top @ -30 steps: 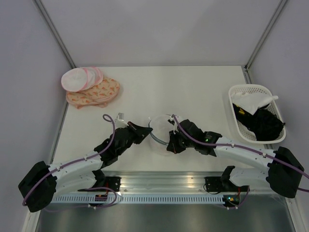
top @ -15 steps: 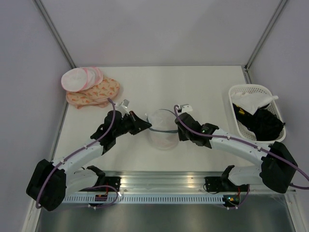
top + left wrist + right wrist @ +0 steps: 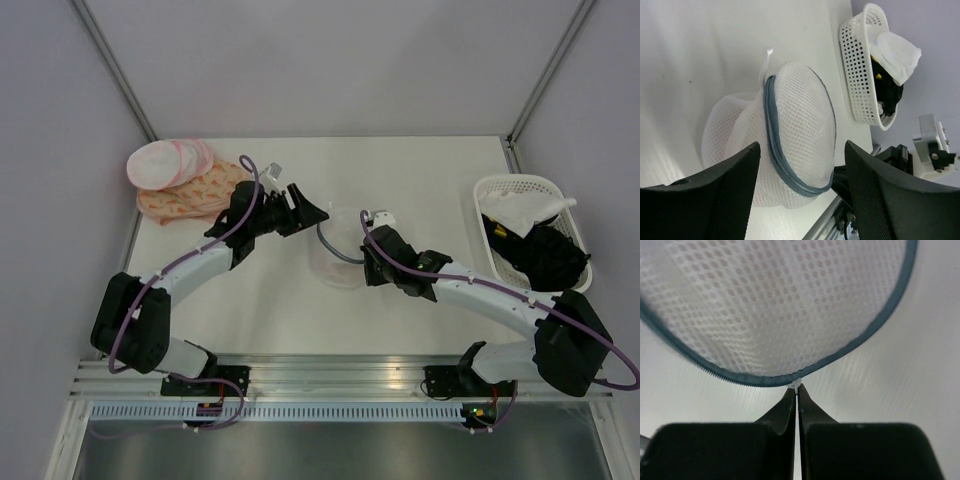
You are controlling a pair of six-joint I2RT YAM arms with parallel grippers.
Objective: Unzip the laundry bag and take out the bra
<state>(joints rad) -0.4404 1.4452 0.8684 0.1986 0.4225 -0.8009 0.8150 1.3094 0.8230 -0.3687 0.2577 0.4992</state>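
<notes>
The laundry bag (image 3: 338,258), a round white mesh pouch with a grey-blue zipper rim (image 3: 774,135), lies at the middle of the table with one half tilted up. My right gripper (image 3: 369,262) is at its right edge, shut on the small white zipper pull (image 3: 796,384). The left gripper (image 3: 311,214) hovers just left of and behind the bag, open, with its black fingers (image 3: 720,195) either side of the bag (image 3: 800,125) but apart from it. The bra is hidden inside; only a faint pink tint shows through the mesh (image 3: 775,300).
A stack of white rounds with pink edges (image 3: 165,162) lies on an orange-patterned cloth (image 3: 200,192) at the far left. A white perforated basket (image 3: 515,181) with a white cloth and black garments stands at the right edge, also in the left wrist view (image 3: 855,60).
The left gripper has let go of the bag, opened, and moved up and away from the near edge. The right gripper stayed shut on the pull, and the bag shifted farther from the near edge.
</notes>
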